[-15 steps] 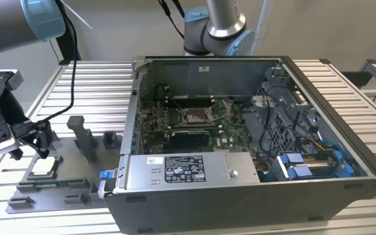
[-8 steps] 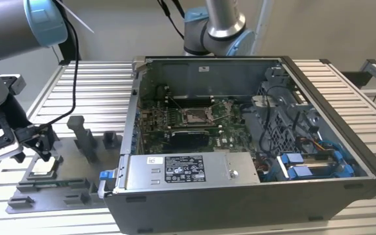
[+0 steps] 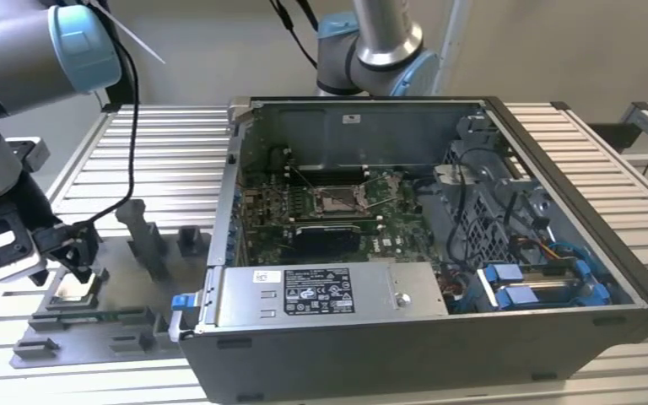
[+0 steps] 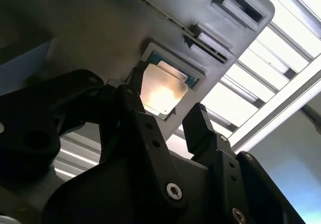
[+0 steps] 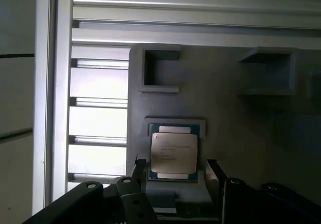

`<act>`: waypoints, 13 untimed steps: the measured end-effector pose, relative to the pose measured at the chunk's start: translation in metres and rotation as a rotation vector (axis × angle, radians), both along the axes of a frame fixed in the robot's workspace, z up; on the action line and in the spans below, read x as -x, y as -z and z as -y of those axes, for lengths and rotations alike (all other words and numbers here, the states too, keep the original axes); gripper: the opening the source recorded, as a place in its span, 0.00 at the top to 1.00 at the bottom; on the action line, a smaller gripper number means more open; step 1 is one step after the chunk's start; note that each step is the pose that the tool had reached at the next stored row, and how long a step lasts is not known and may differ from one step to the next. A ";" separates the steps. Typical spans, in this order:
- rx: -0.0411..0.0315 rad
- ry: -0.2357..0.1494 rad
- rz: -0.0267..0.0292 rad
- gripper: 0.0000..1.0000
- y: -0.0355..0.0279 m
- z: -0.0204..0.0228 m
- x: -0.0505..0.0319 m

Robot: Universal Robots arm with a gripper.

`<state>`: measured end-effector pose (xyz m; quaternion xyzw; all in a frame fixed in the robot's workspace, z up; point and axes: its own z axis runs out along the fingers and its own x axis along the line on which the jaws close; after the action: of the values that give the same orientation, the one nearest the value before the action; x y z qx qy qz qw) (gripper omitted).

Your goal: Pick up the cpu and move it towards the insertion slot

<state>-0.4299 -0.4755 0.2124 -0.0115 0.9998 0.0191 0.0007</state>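
Silvery metal of the cpu (image 5: 174, 153) gleams between my spread jaws, which flank it without touching in both wrist views. The chip lies flat in its recess in the grey holder tray (image 5: 235, 128), at the lower left of the exterior view. It is well apart from the insertion slot (image 3: 336, 200) inside the open computer case (image 3: 414, 354) at frame centre. My gripper (image 3: 74, 268) points straight down over the tray, and the arm comes in from the upper left corner with the wrist bent. To grasp well, I judge, the fingers (image 5: 214, 179) should sit square to two opposite edges and descend evenly. They should pinch the rim gently so the chip lifts level, not cocked.
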 end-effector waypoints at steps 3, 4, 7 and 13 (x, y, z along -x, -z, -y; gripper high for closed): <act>0.0000 -0.001 0.0002 0.00 0.0054 -0.0025 -0.0001; 0.0000 -0.001 0.0003 0.00 0.0073 -0.0035 0.0000; 0.0001 -0.002 0.0004 0.00 0.0128 -0.0053 -0.0001; 0.0000 -0.016 0.0007 0.00 0.0223 -0.0057 0.0016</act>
<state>-0.4316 -0.4698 0.1901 -0.0195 0.9996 0.0191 0.0009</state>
